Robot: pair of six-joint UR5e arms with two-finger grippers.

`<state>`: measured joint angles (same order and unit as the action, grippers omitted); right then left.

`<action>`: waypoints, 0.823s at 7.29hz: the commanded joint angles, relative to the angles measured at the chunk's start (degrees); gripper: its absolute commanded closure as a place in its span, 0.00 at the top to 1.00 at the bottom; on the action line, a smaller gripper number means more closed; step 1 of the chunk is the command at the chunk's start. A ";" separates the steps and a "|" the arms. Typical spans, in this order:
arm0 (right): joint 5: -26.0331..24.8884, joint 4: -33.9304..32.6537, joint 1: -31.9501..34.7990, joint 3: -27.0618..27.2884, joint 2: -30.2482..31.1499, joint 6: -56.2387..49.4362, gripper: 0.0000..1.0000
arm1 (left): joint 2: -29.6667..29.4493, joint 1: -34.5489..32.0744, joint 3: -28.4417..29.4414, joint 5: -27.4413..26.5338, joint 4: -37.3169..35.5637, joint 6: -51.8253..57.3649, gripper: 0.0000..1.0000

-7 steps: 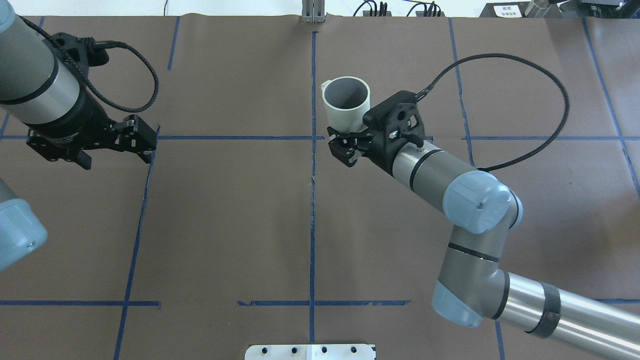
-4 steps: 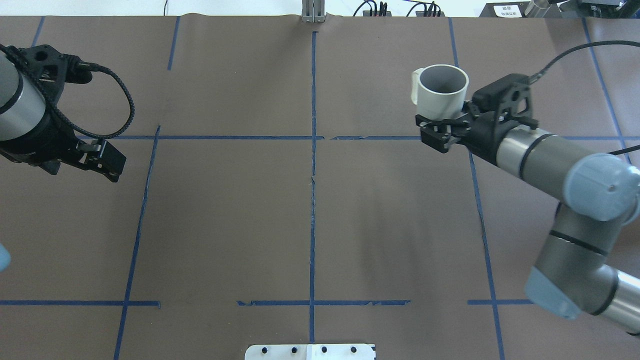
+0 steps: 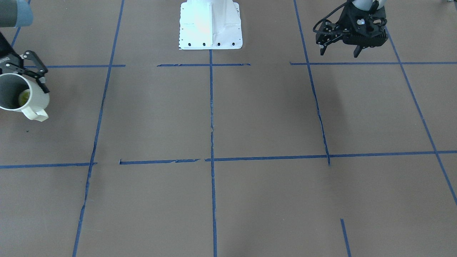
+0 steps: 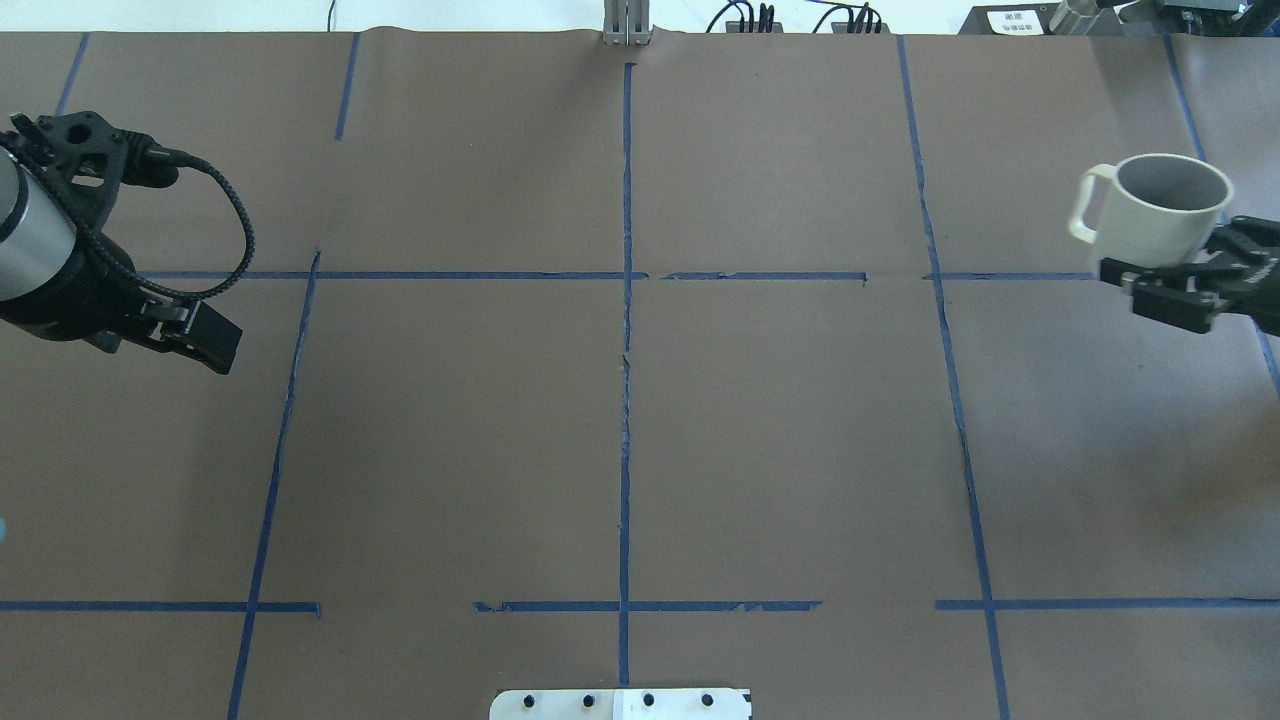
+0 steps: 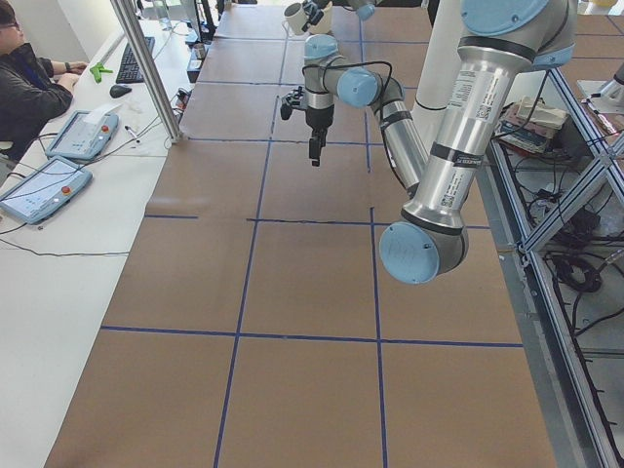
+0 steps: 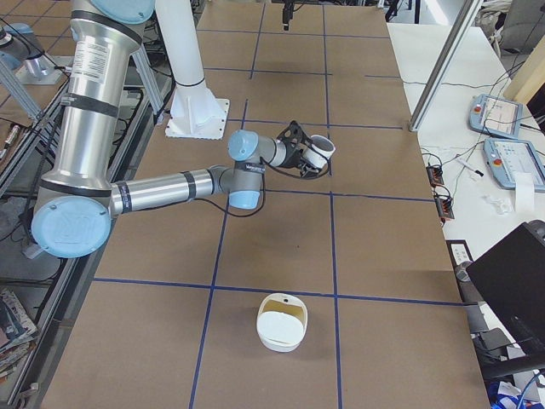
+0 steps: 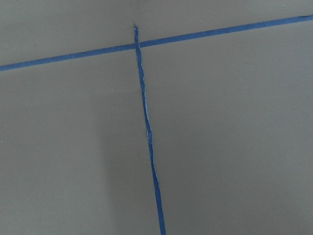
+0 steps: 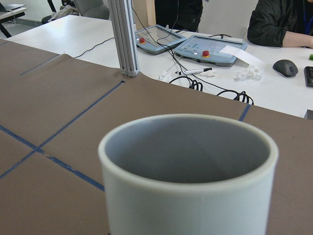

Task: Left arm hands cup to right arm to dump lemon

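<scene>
Shifted rightward to the overhead frame's right edge: white smooth mug (image 4: pixel 1150 215), upright, clamped by blocky black right gripper (image 4: pixel 1165 285). At its left edge, perforated black left gripper (image 3: pixel 338 53) spread, empty.

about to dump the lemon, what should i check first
1. Right gripper shut on cup: ok.
2. Cup upright: ok.
3. Lemon inside cup: ok.
4. Left gripper clear of cup: ok, it is far across the table.
5. Bowl under cup: not ok, it sits apart from the cup.
</scene>
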<state>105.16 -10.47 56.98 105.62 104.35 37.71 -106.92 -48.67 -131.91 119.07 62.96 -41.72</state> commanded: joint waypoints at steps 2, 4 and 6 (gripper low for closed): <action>13.84 20.60 16.31 -17.16 4.52 1.21 0.00 | -0.92 1.55 4.54 0.02 7.76 -10.37 1.00; 13.58 27.74 19.39 -20.54 7.78 13.88 0.00 | -2.50 2.44 5.52 0.02 8.41 -13.02 1.00; 9.39 37.40 19.92 -22.99 11.20 27.89 0.00 | -2.59 3.14 5.61 0.02 8.41 -13.12 1.00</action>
<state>117.45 20.83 76.43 84.37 113.14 57.67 -109.35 -45.97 -126.45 119.09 71.29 -54.57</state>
